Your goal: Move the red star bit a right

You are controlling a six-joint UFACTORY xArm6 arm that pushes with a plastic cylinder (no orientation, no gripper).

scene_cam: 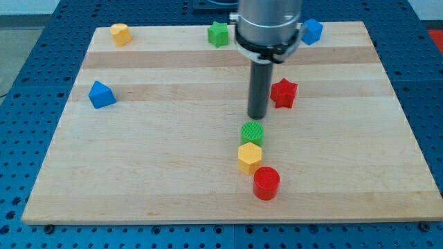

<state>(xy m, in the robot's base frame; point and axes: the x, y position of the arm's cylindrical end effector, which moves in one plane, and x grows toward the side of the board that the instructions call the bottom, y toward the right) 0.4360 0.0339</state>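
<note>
Tip [257, 116] on wood [152, 159], near red star [283, 93]

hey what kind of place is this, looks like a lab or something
Probably a robotics lab bench. A wooden board lies on a blue perforated table, small coloured blocks such as the red star are scattered on it, and my tip stands just left of that star.

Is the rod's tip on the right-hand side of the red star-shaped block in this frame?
No: my tip stands just off the view's left of the red star-shaped block, a narrow gap apparently between them.
</note>
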